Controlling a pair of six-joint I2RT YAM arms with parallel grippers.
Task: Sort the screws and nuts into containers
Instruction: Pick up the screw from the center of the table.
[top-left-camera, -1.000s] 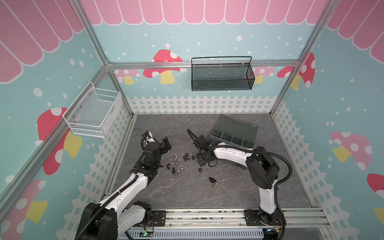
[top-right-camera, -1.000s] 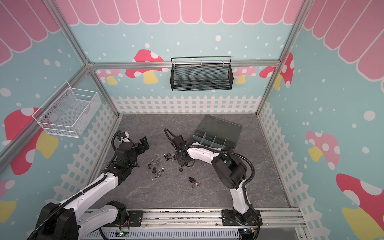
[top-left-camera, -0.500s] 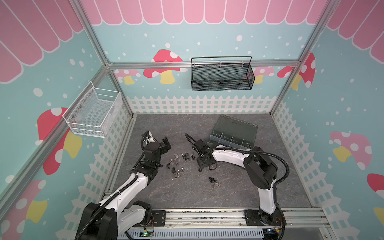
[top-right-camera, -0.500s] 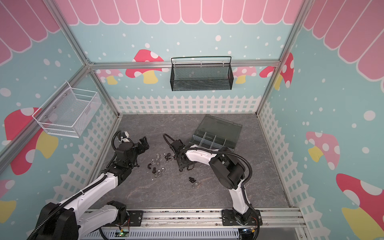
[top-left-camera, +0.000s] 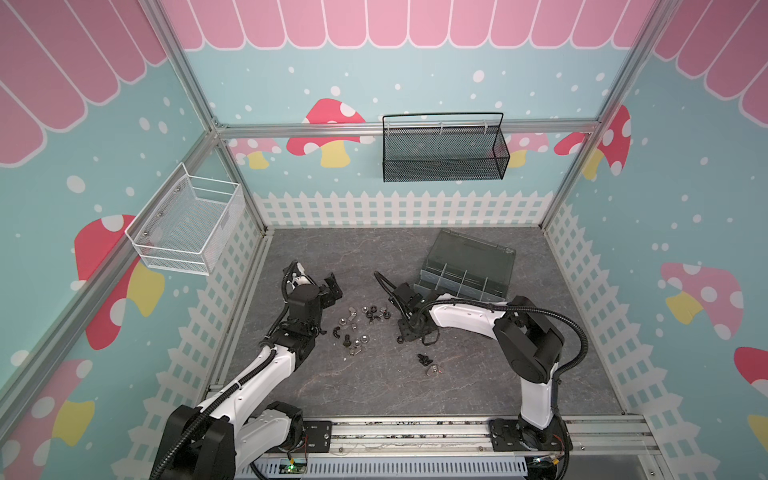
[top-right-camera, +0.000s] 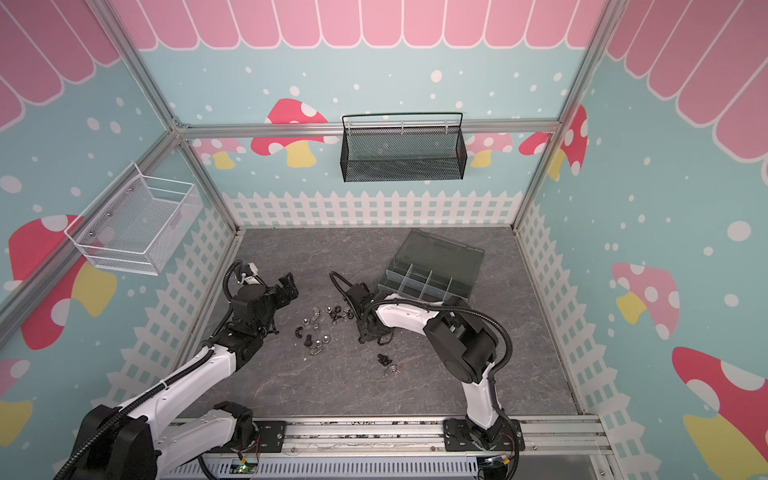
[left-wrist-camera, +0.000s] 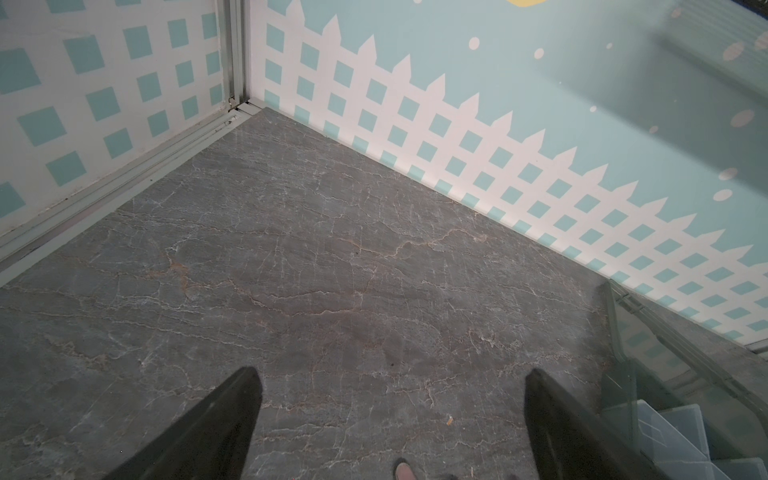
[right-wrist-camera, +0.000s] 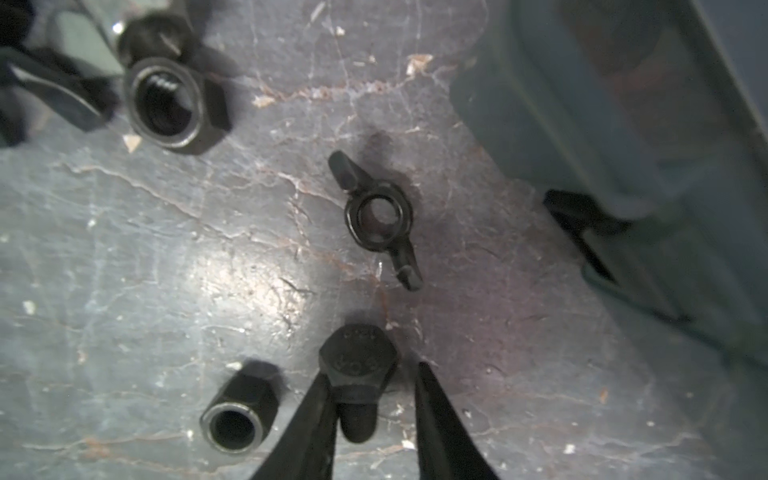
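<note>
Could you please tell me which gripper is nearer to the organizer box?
Right. The right gripper is low, close beside the box; the left gripper sits farther off, beyond the scattered nuts.

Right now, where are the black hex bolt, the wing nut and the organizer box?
black hex bolt (right-wrist-camera: 358, 361), right wrist view, on its head.
wing nut (right-wrist-camera: 352, 216), right wrist view, on its ring.
organizer box (top-left-camera: 473, 257), in a top view, on its open lid.
</note>
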